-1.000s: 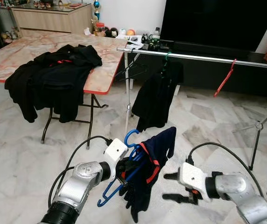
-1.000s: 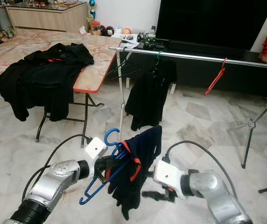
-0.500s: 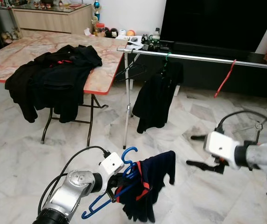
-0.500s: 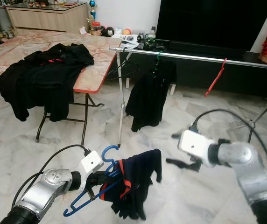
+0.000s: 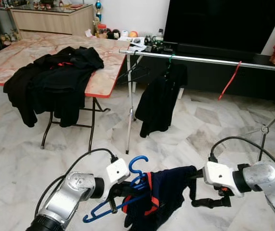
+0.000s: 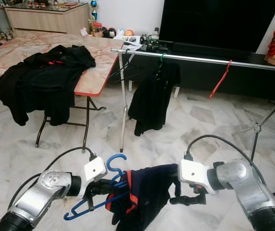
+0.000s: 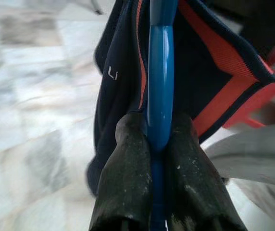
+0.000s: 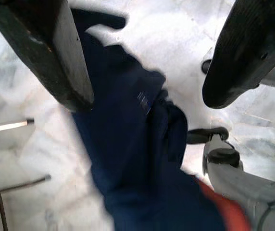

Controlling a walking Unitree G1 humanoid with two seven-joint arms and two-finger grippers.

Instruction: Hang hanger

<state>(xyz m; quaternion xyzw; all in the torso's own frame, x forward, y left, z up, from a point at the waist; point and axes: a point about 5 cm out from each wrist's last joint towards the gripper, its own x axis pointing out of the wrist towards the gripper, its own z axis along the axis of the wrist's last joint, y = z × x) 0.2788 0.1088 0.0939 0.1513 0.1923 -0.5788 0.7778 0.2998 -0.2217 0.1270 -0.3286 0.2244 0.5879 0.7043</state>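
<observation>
A blue plastic hanger (image 5: 138, 163) carries a navy garment with red trim (image 5: 166, 192), held low over the floor. My left gripper (image 5: 120, 191) is shut on the hanger's side arm; the left wrist view has both fingers (image 7: 128, 183) pinched on the blue bar (image 7: 160, 86). My right gripper (image 5: 196, 189) stands open at the garment's right edge. In the right wrist view its fingers (image 8: 51, 53) are spread wide with the navy cloth (image 8: 137, 159) between them, not clamped. The silver clothes rail (image 5: 200, 59) runs across behind.
On the rail hang a black garment (image 5: 159, 98) on a green hanger and a bare red hanger (image 5: 230, 80). At the left, a folding table (image 5: 104, 77) holds a pile of black clothes (image 5: 51, 79). A tripod stand (image 5: 267, 130) is at the right on the marble floor.
My right gripper came down and left from its raised spot at the right to the garment's edge. The garment now stretches out toward it. The left gripper keeps its hold.
</observation>
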